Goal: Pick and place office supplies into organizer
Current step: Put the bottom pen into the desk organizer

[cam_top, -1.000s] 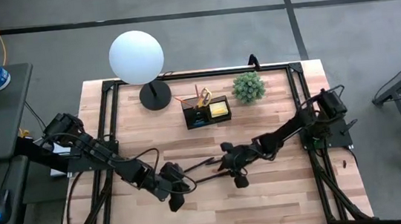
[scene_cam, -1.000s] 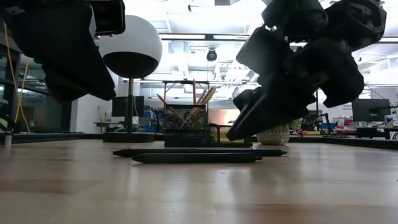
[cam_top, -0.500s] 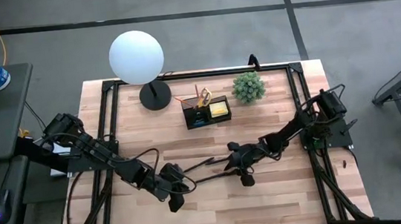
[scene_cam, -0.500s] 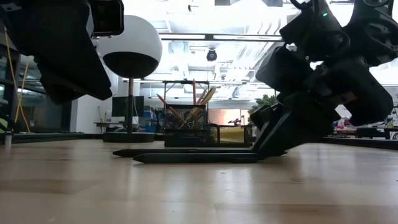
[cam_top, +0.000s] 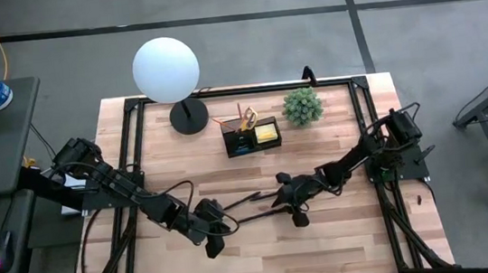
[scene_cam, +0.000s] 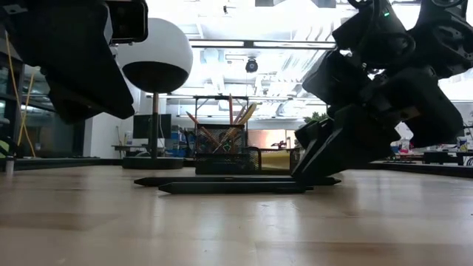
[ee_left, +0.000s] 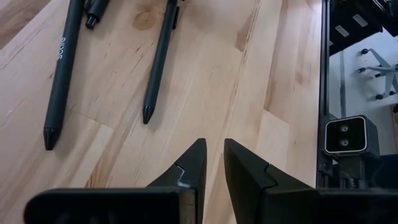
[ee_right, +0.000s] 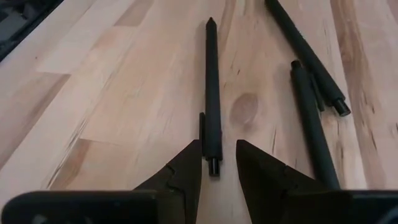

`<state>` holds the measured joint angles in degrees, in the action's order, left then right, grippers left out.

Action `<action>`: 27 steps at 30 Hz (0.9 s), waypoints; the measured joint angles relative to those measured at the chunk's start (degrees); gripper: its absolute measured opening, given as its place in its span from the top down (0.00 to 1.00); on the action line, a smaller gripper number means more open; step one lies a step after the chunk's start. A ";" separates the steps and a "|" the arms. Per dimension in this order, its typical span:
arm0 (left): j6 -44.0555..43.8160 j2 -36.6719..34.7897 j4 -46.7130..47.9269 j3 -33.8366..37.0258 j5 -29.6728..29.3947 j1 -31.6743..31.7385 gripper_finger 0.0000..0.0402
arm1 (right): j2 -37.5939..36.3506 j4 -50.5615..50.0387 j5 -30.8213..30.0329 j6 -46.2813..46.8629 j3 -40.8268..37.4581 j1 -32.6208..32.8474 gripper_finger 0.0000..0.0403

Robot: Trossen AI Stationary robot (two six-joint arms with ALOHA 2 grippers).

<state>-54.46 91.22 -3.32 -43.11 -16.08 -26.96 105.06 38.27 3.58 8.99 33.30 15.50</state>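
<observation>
One dark pen (ee_right: pixel 212 99) between right fingers (ee_right: pixel 183 167)

The worktop (cam_top: pixel 264 243) was pale wood with light and tan planks and a brown knot, framed in black. The pens (ee_right: pixel 212 93) on it were matte black, one with pale lettering. Both arms and each end effector (ee_right: pixel 214 165) were black. The organizer (cam_top: pixel 251 137) was black, holding a yellow pad (cam_top: pixel 264 132), yellow-handled scissors (cam_top: pixel 247 115) and orange pencils (scene_cam: pixel 194 123). The lamp (cam_top: pixel 166 69) had a white globe on a black base; the plant (cam_top: pixel 302 106) was green.
</observation>
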 joint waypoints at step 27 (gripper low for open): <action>0.11 0.00 0.21 0.00 -0.13 0.00 0.88 | 4.12 9.14 -4.28 4.07 0.02 2.45 0.75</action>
<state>-54.35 91.22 -3.11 -43.11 -16.21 -26.96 109.17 47.41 -0.70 13.06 33.32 17.96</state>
